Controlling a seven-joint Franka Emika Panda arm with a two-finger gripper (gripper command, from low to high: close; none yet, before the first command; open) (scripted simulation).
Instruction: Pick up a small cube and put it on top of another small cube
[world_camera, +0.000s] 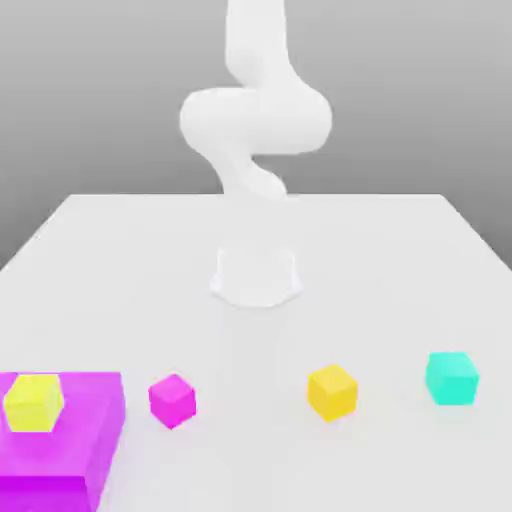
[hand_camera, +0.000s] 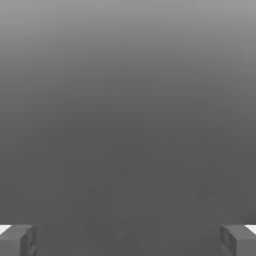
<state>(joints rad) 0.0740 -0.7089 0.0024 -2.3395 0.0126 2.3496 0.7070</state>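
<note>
Four small cubes are seen along the tabletop (world_camera: 120, 250), from the exterior view's left: a yellow-green cube (world_camera: 34, 402) atop a large magenta block (world_camera: 75, 440), a magenta cube (world_camera: 172, 400), a yellow cube (world_camera: 332, 391), a teal cube (world_camera: 451, 377). The fingers (hand_camera: 17, 240) are held wide apart, nothing between them.

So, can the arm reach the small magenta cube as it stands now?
Probably yes. The small magenta cube sits apart from the big magenta block and the yellow cube, with nothing on top. The pincer is open.

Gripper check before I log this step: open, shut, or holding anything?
Gripper: open, fingertips wide apart, nothing between them.
</note>
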